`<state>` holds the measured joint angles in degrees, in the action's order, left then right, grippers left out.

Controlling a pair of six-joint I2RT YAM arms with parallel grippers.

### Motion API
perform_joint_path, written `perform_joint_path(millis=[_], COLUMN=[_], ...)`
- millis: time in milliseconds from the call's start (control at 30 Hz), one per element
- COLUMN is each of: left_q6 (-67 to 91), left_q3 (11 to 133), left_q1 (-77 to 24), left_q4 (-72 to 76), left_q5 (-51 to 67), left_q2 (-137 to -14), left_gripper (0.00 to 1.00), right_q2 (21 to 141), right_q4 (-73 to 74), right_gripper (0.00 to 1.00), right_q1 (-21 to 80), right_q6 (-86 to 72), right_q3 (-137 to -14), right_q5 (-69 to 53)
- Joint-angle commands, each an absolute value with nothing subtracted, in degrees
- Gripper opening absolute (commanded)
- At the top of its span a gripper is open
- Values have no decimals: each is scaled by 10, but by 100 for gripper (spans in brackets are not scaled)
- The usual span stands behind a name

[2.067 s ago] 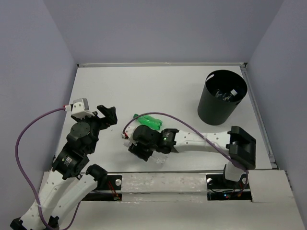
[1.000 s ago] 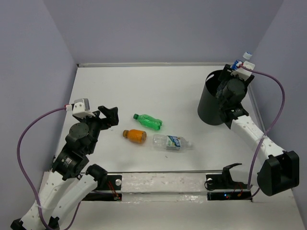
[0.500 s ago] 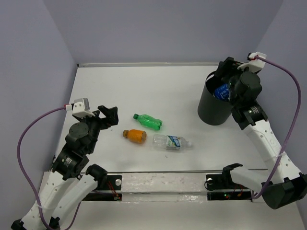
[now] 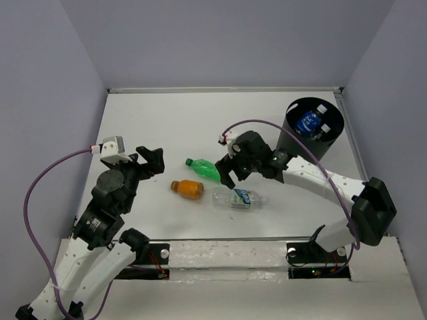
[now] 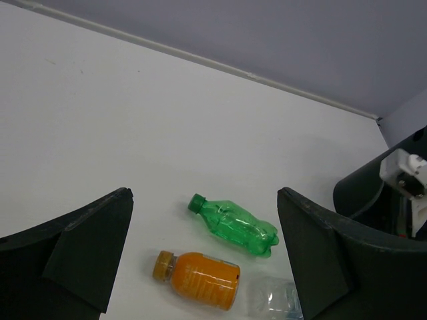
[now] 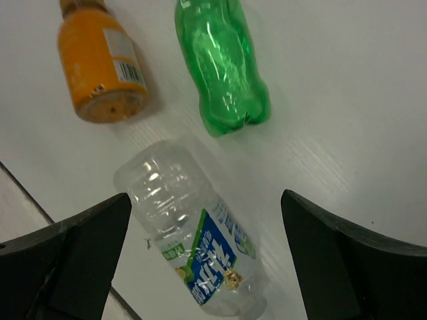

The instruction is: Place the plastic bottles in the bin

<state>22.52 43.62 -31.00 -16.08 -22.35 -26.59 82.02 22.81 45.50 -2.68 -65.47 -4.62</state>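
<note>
- Right pincer (image 4: 232, 179) hangs spread wide over the blue-label bottle (image 6: 200, 247), nothing held.
- Risk: green bottle (image 6: 220, 63) lies just beside; a descending finger could knock it rolling.

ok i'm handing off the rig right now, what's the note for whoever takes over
Left gripper: open, empty, left of the bottles.
Right gripper: open, empty, hovering above the clear plastic bottle with blue label.
Lying on the table: that one, the green plastic bottle and the orange plastic bottle.
Done: the tall black cylindrical bin holds some bottles, count unclear.
Left: bin those three.
</note>
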Motion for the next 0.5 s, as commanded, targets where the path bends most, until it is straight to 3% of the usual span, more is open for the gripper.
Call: perform_joint_path(millis=[0,467], left_q6=[215,215], left_q3=[435,434], left_q1=[-305,-306], left_q4=[-138,-139], left_q5=[-233,-231], left_q2=[-268,-270], left_gripper=[99,99], right_q2=[819,935], right_q4=[297,303], right_gripper=[100,100], right_q1=[480,559], right_q6=[23,57], right_q3=[-620,-637], right_q5=[-80,-100])
